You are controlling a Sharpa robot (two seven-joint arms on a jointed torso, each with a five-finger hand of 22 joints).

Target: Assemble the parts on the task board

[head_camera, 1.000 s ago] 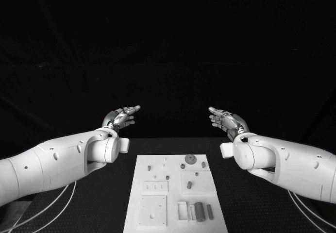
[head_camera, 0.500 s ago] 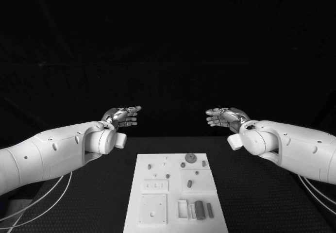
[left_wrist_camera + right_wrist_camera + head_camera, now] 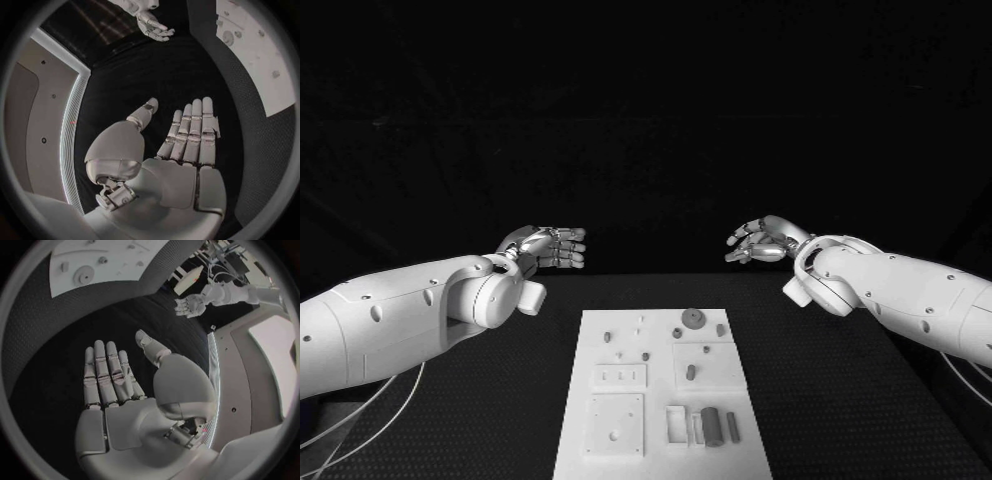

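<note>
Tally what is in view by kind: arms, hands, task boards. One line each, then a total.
Arms: 2, left and right
Hands: 2, left and right, both empty
Task boards: 1
Total: 5

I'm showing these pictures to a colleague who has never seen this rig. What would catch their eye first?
Most likely the two silver hands, the left hand and the right hand, raised over the far end of the black table, both holding nothing with fingers partly curled. Next, the white task board lying between the arms nearer the robot, with small parts on it, among them a round disc near its far edge.
</note>
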